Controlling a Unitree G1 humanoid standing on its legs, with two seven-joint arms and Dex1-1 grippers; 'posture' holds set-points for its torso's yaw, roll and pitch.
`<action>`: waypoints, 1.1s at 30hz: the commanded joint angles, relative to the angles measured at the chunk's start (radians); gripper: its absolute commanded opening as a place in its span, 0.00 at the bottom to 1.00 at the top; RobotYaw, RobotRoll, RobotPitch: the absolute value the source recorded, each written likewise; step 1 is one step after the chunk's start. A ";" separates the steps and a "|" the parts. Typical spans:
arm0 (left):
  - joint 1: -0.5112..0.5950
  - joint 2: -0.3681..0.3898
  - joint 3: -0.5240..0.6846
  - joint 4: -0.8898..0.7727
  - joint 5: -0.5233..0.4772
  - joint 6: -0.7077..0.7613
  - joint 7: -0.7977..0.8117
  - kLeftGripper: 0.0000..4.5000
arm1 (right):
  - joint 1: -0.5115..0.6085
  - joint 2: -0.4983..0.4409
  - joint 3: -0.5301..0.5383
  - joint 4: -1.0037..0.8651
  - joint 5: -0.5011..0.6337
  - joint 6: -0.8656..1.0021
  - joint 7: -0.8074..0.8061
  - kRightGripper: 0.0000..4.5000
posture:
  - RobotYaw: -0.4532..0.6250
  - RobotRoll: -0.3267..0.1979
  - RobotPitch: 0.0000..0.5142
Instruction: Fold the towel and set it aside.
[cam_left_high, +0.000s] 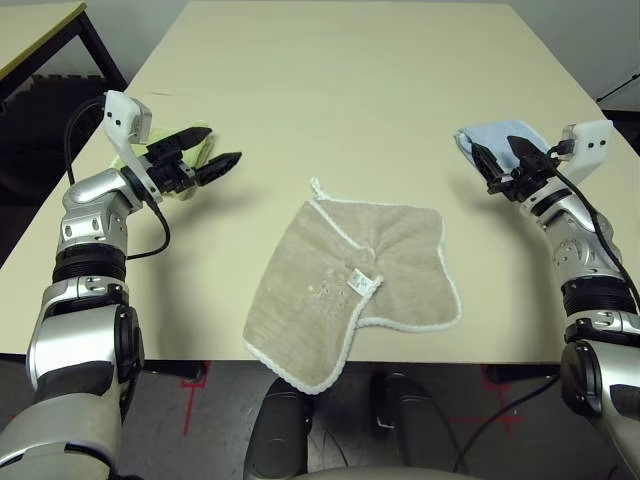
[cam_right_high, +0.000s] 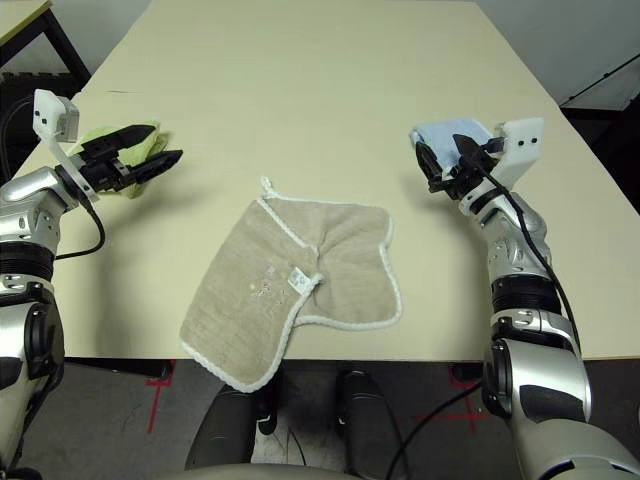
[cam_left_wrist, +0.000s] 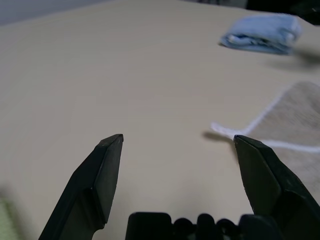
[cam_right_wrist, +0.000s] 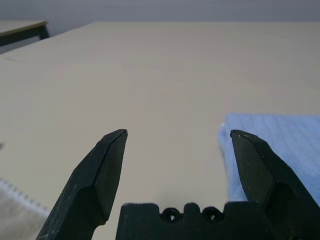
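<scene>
**Towel unfolded, both grippers clear of it**

At the near middle of the table (cam_left_high: 330, 80), the towel (cam_left_high: 345, 290) lies loosely spread and unfolded, its 7 o'clock corner hanging a little past the table's near edge. The white loop (cam_left_high: 317, 186) sits at the towel's 12 o'clock corner. The small label (cam_left_high: 358, 281) lies near the centre, where the edging bunches into a crease; the 4 o'clock side curls in a wavy line, so the cloth is not flat.

The left gripper (cam_left_high: 205, 163) hovers at about 10 o'clock from the towel, well apart from it, fingers spread and holding nothing. The left wrist view confirms the gap, with the loop and the towel's edge beyond the fingertips. Just behind this gripper lies a green towel (cam_left_high: 198, 133).

The right gripper (cam_right_high: 442, 160) hovers at about 2 o'clock from the towel, likewise spread and empty. A folded blue towel (cam_right_high: 450, 132) sits just behind it, beside one finger in the right wrist view.

Judgement: no fold is made yet. The arms flank the cloth, probably so each can take a far corner and draw it toward the near edge. The bunched crease may need smoothing first. The green and blue towels suggest the sides serve as set-aside spots.
</scene>
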 joint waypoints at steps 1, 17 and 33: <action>-0.003 0.041 -0.050 -0.022 0.038 -0.028 -0.100 1.00 | 0.006 -0.072 0.071 -0.098 0.009 0.143 0.142 1.00 | 0.45 0.62 0.36; -0.046 0.071 -0.111 0.089 0.096 -0.110 -0.253 1.00 | -0.242 -0.164 0.354 -0.020 -0.181 0.551 0.273 1.00 | 0.44 0.62 0.41; -0.034 0.045 -0.095 0.036 0.065 -0.083 -0.254 1.00 | -0.237 -0.160 0.521 -0.170 -0.295 0.681 0.342 1.00 | 0.45 0.62 0.41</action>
